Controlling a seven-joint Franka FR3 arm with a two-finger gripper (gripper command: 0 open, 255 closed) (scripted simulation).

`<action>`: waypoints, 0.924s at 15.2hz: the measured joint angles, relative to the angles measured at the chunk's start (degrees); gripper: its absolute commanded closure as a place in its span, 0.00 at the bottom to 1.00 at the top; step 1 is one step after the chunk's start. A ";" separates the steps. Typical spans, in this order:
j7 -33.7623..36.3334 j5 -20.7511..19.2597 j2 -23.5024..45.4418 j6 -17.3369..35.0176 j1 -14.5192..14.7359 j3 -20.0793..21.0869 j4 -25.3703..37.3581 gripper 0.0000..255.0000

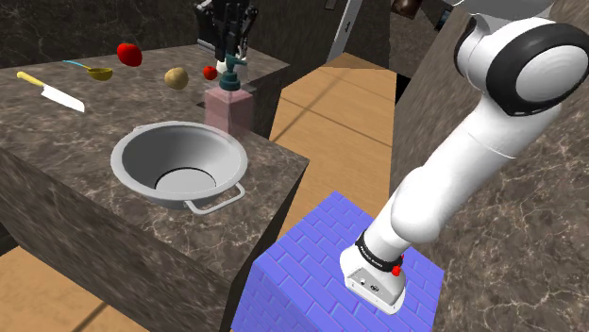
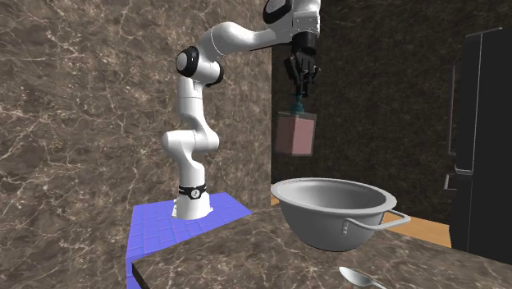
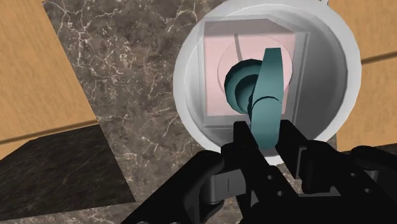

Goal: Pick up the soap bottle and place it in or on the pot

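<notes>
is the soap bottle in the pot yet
No. The soap bottle hangs upright above the pot, gripper clamped on its teal pump.

Pot (image 1: 132, 160): mouth wide and open upward, so the approach from above is free. The soap bottle (image 2: 295, 135), clasped at its pump by the gripper (image 2: 300, 94), hangs over it with clear air beneath (gap plain in the second exterior view).

Obstacles on the counter (image 1: 57, 141), all well apart from the pot:
- knife (image 1: 52, 91)
- spoon (image 1: 97, 73)
- red fruit (image 1: 129, 54)
- potato (image 1: 176, 77)

A marble wall (image 2: 74, 98) stands behind the arm.
</notes>
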 measured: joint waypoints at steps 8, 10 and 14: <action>4.41 -11.39 24.85 -14.22 8.15 2.66 36.42 1.00; 4.62 -11.18 24.71 -13.03 7.81 2.63 35.03 1.00; 5.03 -9.63 21.78 -8.30 6.00 2.75 27.49 1.00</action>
